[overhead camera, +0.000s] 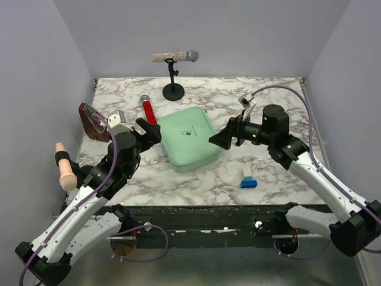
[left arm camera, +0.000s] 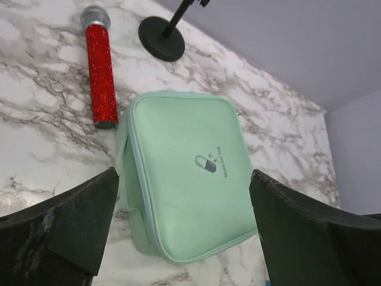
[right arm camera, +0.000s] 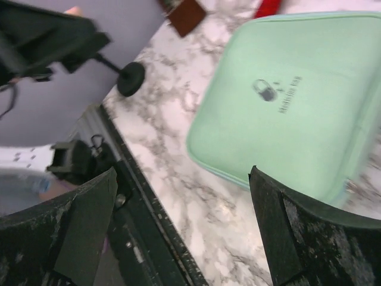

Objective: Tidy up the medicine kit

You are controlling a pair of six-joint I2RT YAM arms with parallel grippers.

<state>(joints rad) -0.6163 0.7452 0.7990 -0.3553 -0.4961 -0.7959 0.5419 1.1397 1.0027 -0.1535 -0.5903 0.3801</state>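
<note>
Our left gripper (overhead camera: 150, 131) and right gripper (overhead camera: 225, 136), both spread wide and empty, flank the closed mint-green rounded-rectangular medicine kit (overhead camera: 189, 138) mid-table at nine and three o'clock; we judge uneven contact could shove it into the red glitter microphone (overhead camera: 147, 109) at its eleven.

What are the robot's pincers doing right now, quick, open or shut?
Left pincer: open, holding nothing.
Right pincer: open, holding nothing.

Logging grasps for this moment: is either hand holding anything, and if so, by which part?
Nothing is held. The left hand and the right hand are both open, one on each side of the closed medicine kit.
</note>
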